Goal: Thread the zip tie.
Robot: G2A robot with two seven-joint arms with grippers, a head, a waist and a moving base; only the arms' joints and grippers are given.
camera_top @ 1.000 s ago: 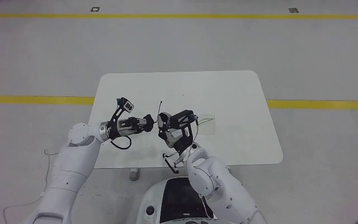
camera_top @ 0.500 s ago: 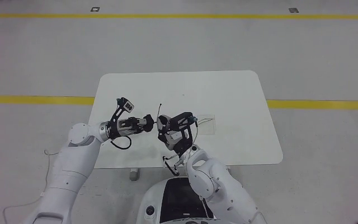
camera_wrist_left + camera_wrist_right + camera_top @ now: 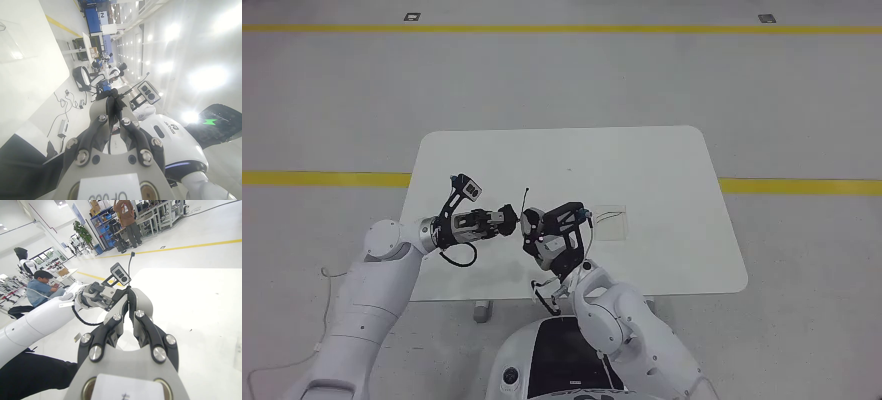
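Note:
A thin black zip tie [image 3: 524, 198] stands up between the two grippers, above the white table [image 3: 642, 160]. My right gripper [image 3: 526, 222] is shut on its strap [image 3: 129, 270], and the small square head is at the free upper end. The left gripper [image 3: 510, 218] faces it tip to tip, almost touching. Its fingers [image 3: 105, 106] are shut, with a black strip running down between them. In the left wrist view the zip tie's head end [image 3: 140, 82] rises beyond the left gripper [image 3: 114, 96]. The right wrist view has the right gripper [image 3: 129, 291] in front of the left arm's wrist [image 3: 98, 294].
A clear plastic bag [image 3: 609, 220] lies flat on the table just right of the grippers, also in the left wrist view [image 3: 11, 43]. The near table edge runs under both arms. Open table surface lies behind and to the right.
My right gripper has shifted slightly left with the zip tie, closing the gap to the left gripper. The left arm has stayed put.

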